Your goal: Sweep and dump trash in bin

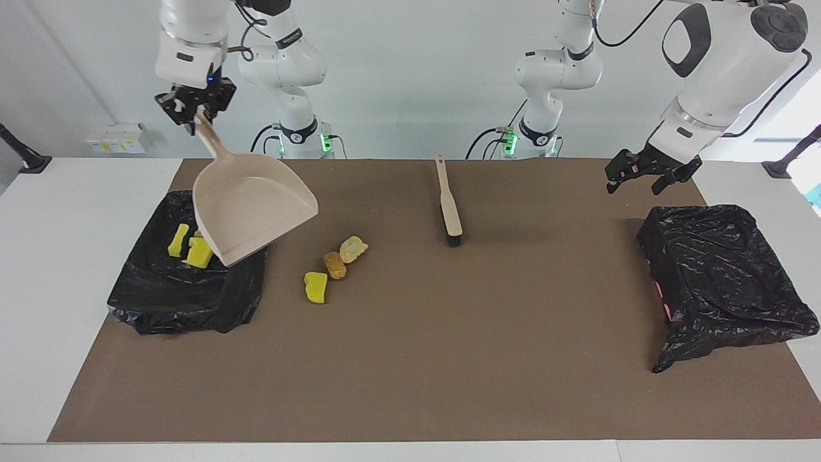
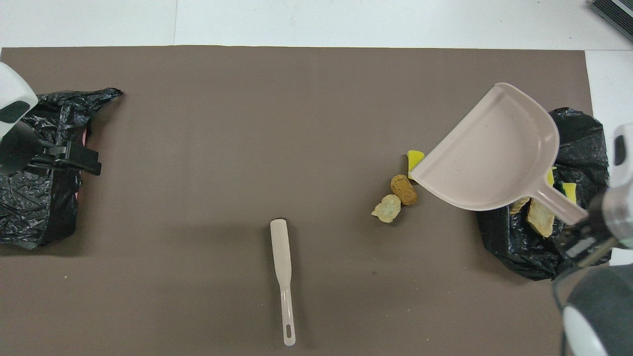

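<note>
Raised high above the table, the right gripper (image 1: 195,115) pinches the handle of a beige dustpan (image 1: 250,208), its fingertips pressed onto the thin stem. The pan hangs tilted, its wide mouth lowest, over the edge of the black-lined bin (image 1: 186,289) at the right arm's end of the table, and its scoop looks bare inside in the overhead view.

Some of the trash lies in that bin: two bright yellow sponge bits (image 1: 190,247) show beside the pan's rim, one with a dark green face (seen best from above), and pale beige crumbly chunks (image 2: 536,217) peek out under the pan's handle in the overhead view.

Three more pieces sit on the brown mat (image 1: 410,359), just beside the bin toward the table's middle, close together in a short row: a yellow sponge piece (image 1: 315,287), an orange-brown chunk (image 1: 334,264) touching or nearly touching it, and a pale, bread-like chunk (image 1: 353,248) nearest the robots.

A beige brush (image 1: 448,205) lies flat on the mat near the middle of the table, dark bristles pointing away from the robots, untouched.

At the other end, the left gripper (image 1: 648,173) hangs with its fingers spread wide and holding nothing, over the mat just beside a second black-lined bin (image 1: 725,282); that arm waits.
</note>
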Controlling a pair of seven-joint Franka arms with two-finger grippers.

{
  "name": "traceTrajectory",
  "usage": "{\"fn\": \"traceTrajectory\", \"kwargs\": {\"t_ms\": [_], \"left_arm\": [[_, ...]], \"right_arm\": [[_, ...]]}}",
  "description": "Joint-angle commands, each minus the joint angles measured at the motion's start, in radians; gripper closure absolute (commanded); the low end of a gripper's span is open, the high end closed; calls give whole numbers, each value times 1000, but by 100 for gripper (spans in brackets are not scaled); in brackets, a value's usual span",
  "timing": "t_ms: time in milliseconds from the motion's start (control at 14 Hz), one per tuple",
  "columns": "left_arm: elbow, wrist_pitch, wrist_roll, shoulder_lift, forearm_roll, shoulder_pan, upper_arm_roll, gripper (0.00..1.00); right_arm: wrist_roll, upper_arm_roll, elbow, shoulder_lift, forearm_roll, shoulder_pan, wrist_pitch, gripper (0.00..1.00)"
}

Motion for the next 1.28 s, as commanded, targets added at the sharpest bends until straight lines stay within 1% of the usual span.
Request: {"fn": "traceTrajectory", "kwargs": {"t_ms": [0,214,285,356,498,570,641,712,783,997,1068,1210], "left_arm": [[22,-14,10,7,22,9,-9,0],[22,-14,5,7,22,9,-9,0],[22,-14,5,7,22,9,-9,0],[22,-14,4,7,22,9,-9,0],[22,-14,2,7,22,9,-9,0],[22,-14,4,7,22,9,-9,0],[20,-14,4,7,22,9,-10,0],[20,-14,2,7,22,9,-10,0],[20,-14,4,7,22,9,-10,0],[20,-14,5,7,22,9,-10,0],[20,-14,4,7,21,9,-9,0],[19,-14,10,5,21,9,-10,0]], "right_arm": [[411,89,5,54,109,24,41,100],[744,98,26,172,185,158,156,100],[854,98,43,228,204,203,209,100],[959,97,86,317,200,258,265,100],[1088,97,170,470,197,317,387,100],[1116,97,210,537,197,335,444,100],[1121,95,222,589,198,344,487,100],[1122,98,220,621,187,347,524,100],[1124,97,221,643,160,376,544,100],[1151,94,224,697,147,413,624,100],[1157,94,221,707,143,421,644,100],[1164,94,212,711,80,450,682,100]]}}
